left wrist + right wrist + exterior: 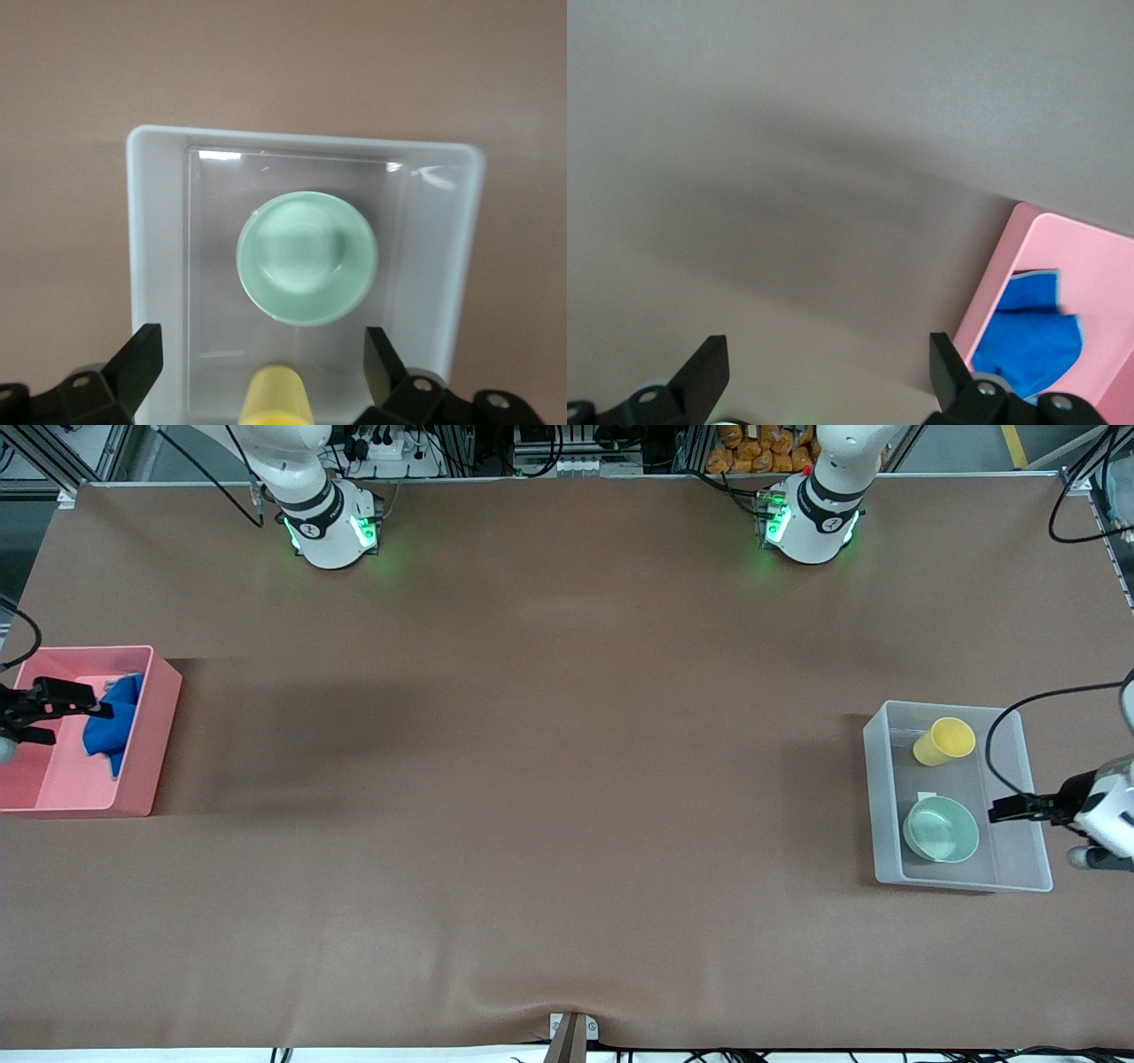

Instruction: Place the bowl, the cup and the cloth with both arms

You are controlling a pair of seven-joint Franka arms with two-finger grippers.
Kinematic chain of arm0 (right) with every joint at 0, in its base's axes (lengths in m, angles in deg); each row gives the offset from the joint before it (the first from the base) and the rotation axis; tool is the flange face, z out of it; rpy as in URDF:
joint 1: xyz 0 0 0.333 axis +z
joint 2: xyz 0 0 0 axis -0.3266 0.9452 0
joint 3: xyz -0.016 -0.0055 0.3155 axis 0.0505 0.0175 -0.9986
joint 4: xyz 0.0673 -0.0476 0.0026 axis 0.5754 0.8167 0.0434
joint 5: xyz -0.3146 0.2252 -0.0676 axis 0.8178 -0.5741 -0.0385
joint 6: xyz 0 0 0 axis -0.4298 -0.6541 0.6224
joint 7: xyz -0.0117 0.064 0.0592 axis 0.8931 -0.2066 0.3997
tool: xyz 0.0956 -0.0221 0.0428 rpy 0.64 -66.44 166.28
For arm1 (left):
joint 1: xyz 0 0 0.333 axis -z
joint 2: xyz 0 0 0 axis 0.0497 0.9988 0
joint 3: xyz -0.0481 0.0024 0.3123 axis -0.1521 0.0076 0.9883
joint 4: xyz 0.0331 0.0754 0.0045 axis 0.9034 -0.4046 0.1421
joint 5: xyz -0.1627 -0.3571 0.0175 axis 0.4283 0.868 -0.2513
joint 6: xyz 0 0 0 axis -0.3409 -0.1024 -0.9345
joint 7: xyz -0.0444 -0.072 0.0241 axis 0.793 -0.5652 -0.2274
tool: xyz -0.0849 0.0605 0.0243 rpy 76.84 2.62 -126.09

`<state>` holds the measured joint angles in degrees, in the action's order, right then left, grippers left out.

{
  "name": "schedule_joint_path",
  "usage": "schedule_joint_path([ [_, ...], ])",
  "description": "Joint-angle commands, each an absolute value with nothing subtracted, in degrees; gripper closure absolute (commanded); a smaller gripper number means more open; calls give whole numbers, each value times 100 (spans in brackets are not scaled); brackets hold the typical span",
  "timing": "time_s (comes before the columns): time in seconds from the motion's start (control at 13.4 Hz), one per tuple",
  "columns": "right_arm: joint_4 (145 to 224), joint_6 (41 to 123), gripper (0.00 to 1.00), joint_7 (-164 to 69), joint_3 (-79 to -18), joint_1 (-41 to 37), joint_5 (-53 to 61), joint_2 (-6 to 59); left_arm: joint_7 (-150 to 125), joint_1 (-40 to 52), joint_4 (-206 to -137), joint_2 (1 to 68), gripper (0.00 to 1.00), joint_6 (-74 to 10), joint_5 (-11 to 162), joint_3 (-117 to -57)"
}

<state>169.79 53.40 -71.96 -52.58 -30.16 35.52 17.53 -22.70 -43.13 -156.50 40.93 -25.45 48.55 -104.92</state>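
Note:
A clear plastic bin [873, 806] at the left arm's end of the table holds the mint-green bowl [941, 829] upright and the yellow cup [944, 741], which stands upright too. The bowl is nearer to the front camera than the cup. My left gripper [1005, 811] hangs open over this bin. In the left wrist view the cup [277, 394] stands loose below the left gripper [261, 341], with the bowl [306, 257] a little past it. The blue cloth [111, 726] lies crumpled in a pink bin [146, 762]. My right gripper [75, 717] is open and empty over bare table beside that bin.
The two bins stand at the two ends of the brown table. The right wrist view shows my right gripper [826, 350] above bare table, with a corner of the pink bin [1099, 266] and the cloth [1028, 336] beside one finger. The clear bin's wall [155, 266] frames the bowl.

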Motion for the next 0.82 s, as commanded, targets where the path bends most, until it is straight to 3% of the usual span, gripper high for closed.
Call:
schedule_joint_path([
  [0.0,17178,5287,0,-6125,-5198,-2602,3565,1257,-2262,-4302,-15817,3242,0,-2078,5213,-10672],
  [0.52,17266,5051,0,-4515,-5198,-2099,3644,589,-2298,-4310,-15790,2090,0,-1294,5319,-11227],
  [0.74,17257,4778,0,-4451,-5207,-2012,3959,263,-2394,-4014,-15773,1774,0,-1171,5302,-11062],
])
